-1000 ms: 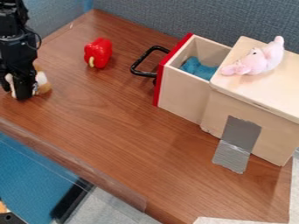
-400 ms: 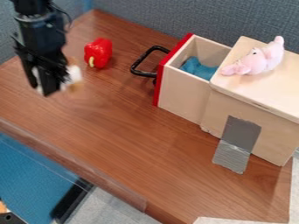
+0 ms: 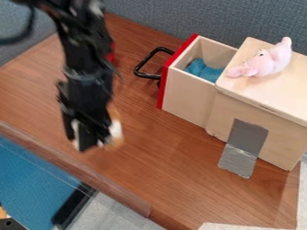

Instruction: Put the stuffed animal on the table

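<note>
The gripper (image 3: 91, 140) hangs over the left-centre part of the wooden table (image 3: 144, 166), shut on a small brown-and-white stuffed animal (image 3: 115, 129). White and brown parts of this toy stick out beside the black fingers, and the rest is hidden behind them. A pink stuffed animal (image 3: 264, 63) lies on top of the light wooden box at the right, well apart from the gripper.
The box's drawer (image 3: 190, 94) stands pulled out, with a red front, a black handle (image 3: 141, 67) and blue cloth (image 3: 203, 70) inside. Behind the arm, a red pepper (image 3: 111, 53) is partly hidden. Grey tape (image 3: 244, 146) runs from box to table.
From the far left, the arm has swung right and toward the table's front edge, carrying the brown-and-white toy along. It now partly covers the red pepper. The pink toy and drawer have not moved.
</note>
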### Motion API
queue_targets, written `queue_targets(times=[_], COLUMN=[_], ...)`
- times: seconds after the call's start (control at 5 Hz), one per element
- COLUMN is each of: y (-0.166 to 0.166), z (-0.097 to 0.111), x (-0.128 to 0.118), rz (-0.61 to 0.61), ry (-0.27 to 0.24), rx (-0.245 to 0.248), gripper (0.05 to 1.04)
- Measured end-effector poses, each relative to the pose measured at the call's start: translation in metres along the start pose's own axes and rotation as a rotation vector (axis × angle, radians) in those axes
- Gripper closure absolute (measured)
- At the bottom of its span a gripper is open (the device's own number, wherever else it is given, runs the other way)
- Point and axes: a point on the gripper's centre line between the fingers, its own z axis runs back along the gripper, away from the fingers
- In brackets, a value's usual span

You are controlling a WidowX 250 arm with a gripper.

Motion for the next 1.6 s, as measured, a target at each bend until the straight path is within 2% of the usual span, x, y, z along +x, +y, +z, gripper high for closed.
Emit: queue_targets(times=[0.2,0.4,0.8,1.0,1.4,1.6], y=[-0.018,-0.017,-0.018,-0.021,-0.006,-0.004], z=[-0.027,-0.03,-0.031,-0.022,0.015,0.032], x=[0.004,0.01,0.014,0.013,0.022,0.032], rz=[-0.057,-0.039,-0.025,-0.021,0.06,0.07], ry=[0.041,0.028,0.001,-0.013,-0.099,-0.129], rx=[0.034,0.058,0.05,0.034,0.01,-0.002], gripper=[0.721,0.735,0.747,0.697,0.118,0.079])
